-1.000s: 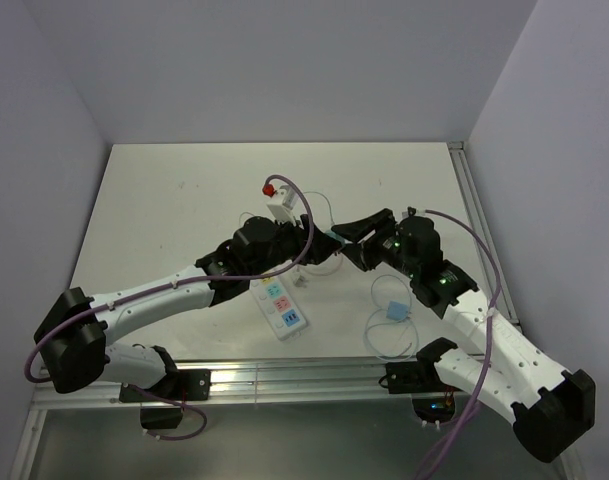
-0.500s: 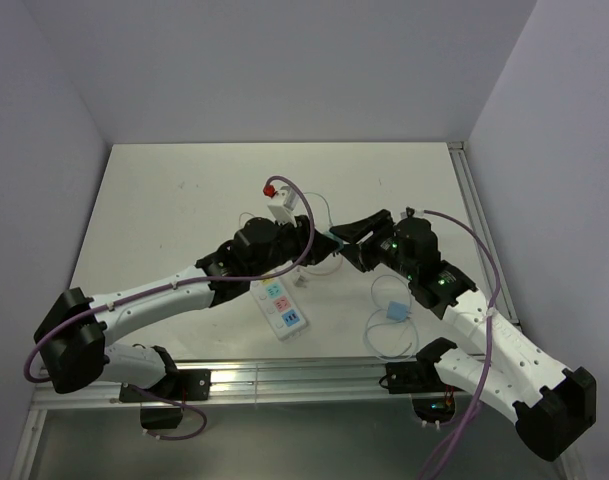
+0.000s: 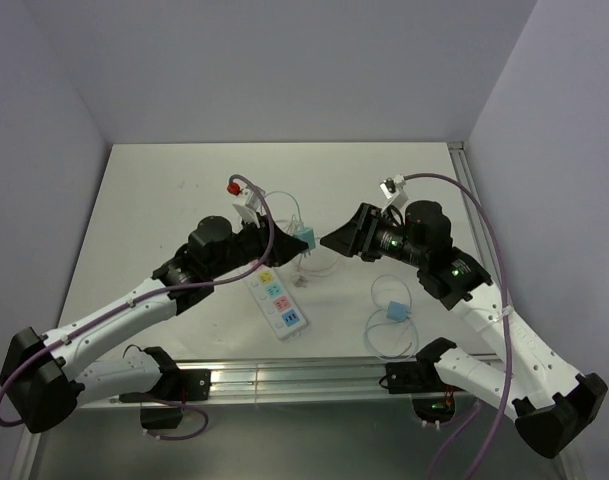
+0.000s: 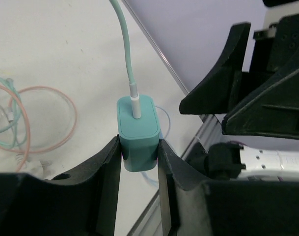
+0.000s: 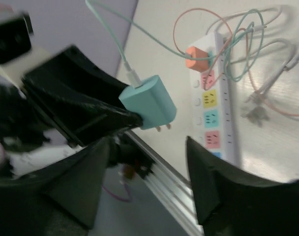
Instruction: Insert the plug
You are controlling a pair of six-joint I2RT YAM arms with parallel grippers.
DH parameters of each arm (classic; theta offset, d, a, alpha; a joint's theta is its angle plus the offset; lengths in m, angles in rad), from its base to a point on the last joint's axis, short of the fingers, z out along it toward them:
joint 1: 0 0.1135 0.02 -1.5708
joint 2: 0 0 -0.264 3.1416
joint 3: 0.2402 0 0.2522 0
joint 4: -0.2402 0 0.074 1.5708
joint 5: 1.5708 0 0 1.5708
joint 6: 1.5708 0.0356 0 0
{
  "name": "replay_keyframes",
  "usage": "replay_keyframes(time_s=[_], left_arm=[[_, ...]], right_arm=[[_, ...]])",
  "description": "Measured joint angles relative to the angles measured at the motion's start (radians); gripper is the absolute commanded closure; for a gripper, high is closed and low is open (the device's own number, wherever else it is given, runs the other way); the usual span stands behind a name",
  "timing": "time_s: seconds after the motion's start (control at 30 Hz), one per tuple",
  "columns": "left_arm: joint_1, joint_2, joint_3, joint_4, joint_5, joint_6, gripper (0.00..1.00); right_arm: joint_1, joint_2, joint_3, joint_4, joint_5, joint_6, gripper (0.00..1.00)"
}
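A teal plug [image 4: 138,132] with a teal cable hangs above the table, pinched on both sides by my left gripper [image 4: 138,147]. From above, the plug [image 3: 308,238] sticks out of the left gripper [image 3: 296,236], just above the far end of the white power strip [image 3: 279,300]. In the right wrist view the plug [image 5: 149,102] shows its two prongs pointing down toward the strip [image 5: 213,108]. My right gripper [image 3: 332,241] faces the plug from the right, open, with nothing between its fingers [image 5: 208,187].
An orange plug [image 5: 197,56] sits in the strip's far socket. Loose orange, teal and white cables [image 3: 309,265] lie beside the strip. A small blue plug [image 3: 395,311] with a coiled cable lies at the right front. A metal rail [image 3: 284,375] runs along the near edge.
The right gripper has opened and risen a little. The left gripper has closed on the plug and pulled back to the left with it.
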Motion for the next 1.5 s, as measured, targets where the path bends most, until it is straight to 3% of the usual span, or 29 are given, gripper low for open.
replay_keyframes(time_s=[0.23, 0.43, 0.77, 1.03, 1.17, 1.23, 1.27, 1.33, 1.47, 1.5], left_arm=[[0.024, -0.050, -0.036, 0.013, 0.241, 0.020, 1.00], [0.026, -0.036, -0.069, 0.087, 0.450, -0.003, 1.00], [0.026, -0.035, -0.080, 0.128, 0.600, -0.005, 1.00], [0.026, -0.039, -0.080, 0.134, 0.649, -0.006, 1.00], [0.027, -0.049, -0.080, 0.137, 0.663, -0.005, 1.00], [0.027, -0.052, -0.080, 0.135, 0.676, -0.005, 1.00], [0.027, -0.054, -0.080, 0.132, 0.686, -0.005, 1.00], [0.028, -0.059, -0.080, 0.125, 0.697, -0.004, 1.00], [0.028, -0.061, -0.080, 0.112, 0.707, 0.001, 1.00], [0.028, -0.061, -0.080, 0.109, 0.708, 0.003, 1.00]], right_arm=[[0.000, 0.011, 0.062, -0.069, -0.224, -0.333, 0.40], [0.000, 0.048, 0.087, -0.100, -0.369, -0.483, 0.46], [0.006, 0.063, 0.090, -0.091, -0.536, -0.547, 0.49], [0.036, 0.111, 0.090, -0.076, -0.576, -0.562, 0.51], [0.051, 0.122, 0.090, -0.068, -0.595, -0.565, 0.57], [0.057, 0.122, 0.089, -0.063, -0.604, -0.569, 0.64], [0.060, 0.122, 0.088, -0.060, -0.610, -0.571, 0.74], [0.066, 0.122, 0.085, -0.050, -0.621, -0.574, 0.76], [0.069, 0.124, 0.077, -0.040, -0.639, -0.575, 0.53], [0.069, 0.127, 0.077, -0.041, -0.643, -0.576, 0.52]])
